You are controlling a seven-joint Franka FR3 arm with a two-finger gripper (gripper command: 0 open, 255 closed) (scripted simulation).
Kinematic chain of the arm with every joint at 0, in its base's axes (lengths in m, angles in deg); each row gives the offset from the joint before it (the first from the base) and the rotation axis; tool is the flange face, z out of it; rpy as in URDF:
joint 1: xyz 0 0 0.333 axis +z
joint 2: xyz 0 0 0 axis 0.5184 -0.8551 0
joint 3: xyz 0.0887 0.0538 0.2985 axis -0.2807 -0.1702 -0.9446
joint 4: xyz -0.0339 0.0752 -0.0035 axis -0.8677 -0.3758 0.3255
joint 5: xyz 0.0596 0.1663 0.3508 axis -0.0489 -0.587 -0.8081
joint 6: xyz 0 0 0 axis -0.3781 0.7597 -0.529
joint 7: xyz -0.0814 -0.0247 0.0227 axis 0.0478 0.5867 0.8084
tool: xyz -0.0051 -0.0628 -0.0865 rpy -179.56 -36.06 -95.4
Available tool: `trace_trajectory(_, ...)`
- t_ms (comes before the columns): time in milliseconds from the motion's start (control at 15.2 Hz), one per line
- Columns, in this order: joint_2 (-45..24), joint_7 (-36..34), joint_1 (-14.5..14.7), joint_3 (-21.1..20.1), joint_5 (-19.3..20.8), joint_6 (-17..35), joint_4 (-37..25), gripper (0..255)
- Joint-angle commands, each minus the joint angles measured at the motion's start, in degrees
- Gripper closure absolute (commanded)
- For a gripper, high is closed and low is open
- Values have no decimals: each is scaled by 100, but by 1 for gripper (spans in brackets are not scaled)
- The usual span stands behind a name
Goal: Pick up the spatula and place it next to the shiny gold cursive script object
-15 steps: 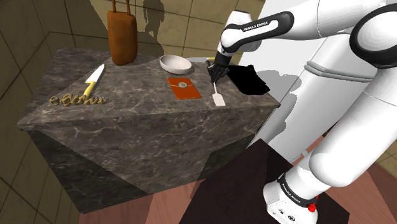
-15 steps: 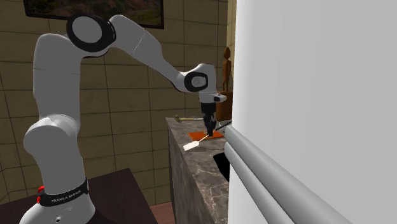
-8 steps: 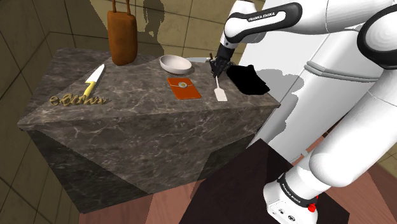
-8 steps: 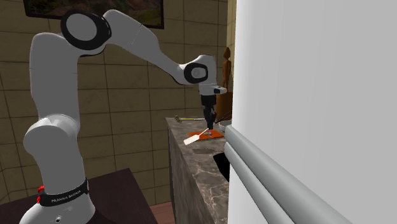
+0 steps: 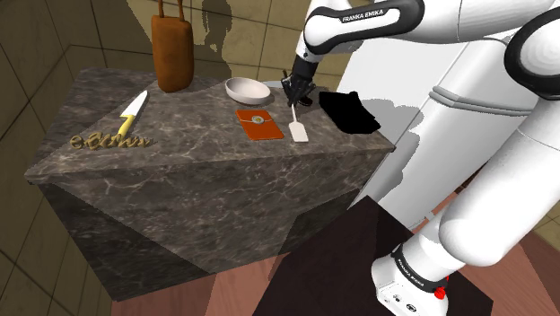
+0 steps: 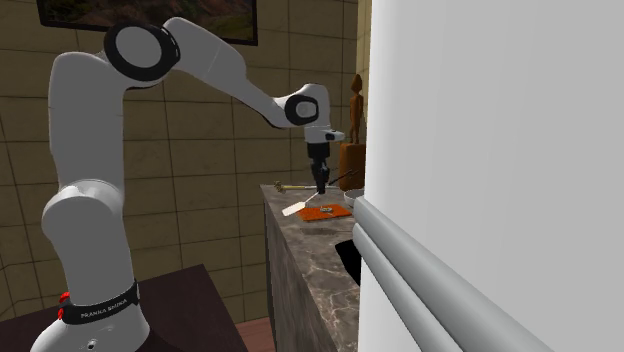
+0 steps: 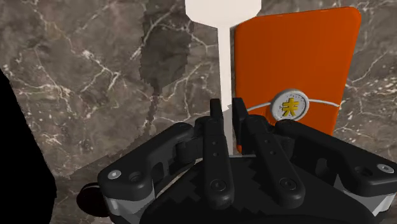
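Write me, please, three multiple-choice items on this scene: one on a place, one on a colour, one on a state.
1. Where does the gold script object lie?
A. beside the yellow-handled knife
B. on the floor
C. against the arm's stand

2. What colour is the flat booklet by the white bowl?
A. blue
B. orange
C. green

3. The claw is:
A. open
B. shut on nothing
C. shut on the spatula

Answers: 1 A, the shoulder view shows it right by the knife; 2 B, it is plainly orange; 3 C, the fingers clasp the thin handle.
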Motion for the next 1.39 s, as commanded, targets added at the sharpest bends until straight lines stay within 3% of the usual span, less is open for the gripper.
trace_trajectory(0, -64, -286, 150, -113, 37, -13, -71, 255)
trace_trajectory(726, -860, -1720, 994, -632, 304, -362, -1157, 255)
trace_trajectory(1320, -2001, -2736, 1789, -885, 606, -969, -2834, 255)
